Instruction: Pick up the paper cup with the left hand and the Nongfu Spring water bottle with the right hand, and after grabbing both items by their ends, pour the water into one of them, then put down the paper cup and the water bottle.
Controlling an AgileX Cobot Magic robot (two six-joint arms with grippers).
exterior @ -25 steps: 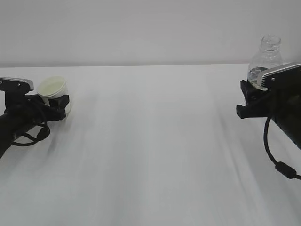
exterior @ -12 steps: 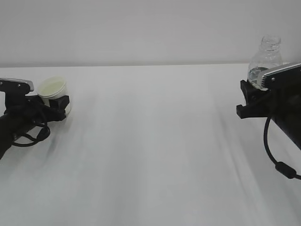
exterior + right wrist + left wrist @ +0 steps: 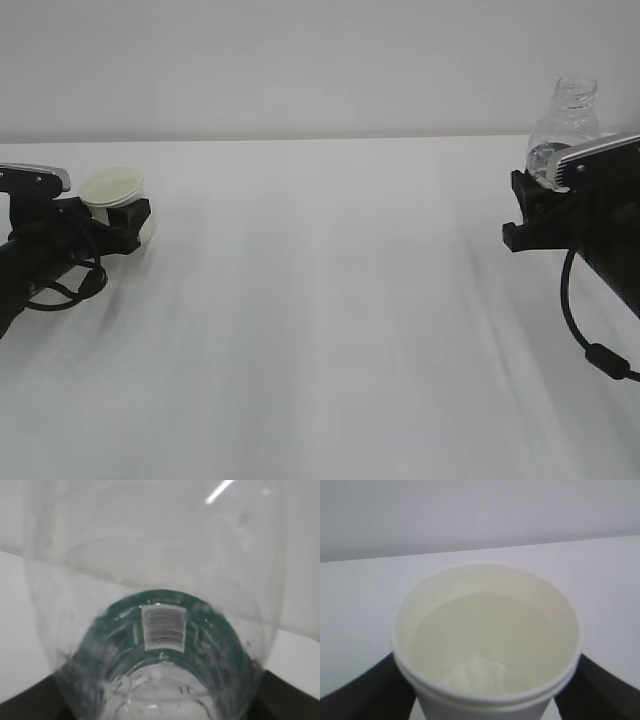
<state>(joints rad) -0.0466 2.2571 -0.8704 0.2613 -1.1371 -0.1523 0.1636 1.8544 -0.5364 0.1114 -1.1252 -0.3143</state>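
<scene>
The left hand's (image 3: 122,214) matte black fingers flank the paper cup (image 3: 112,187), a smooth white cone with rolled rim and creamy interior; whether they grip or have let go I cannot tell. The right hand (image 3: 530,205) clasps the clear ribbed Nongfu Spring water bottle (image 3: 566,125) upright above the white table (image 3: 320,320).
</scene>
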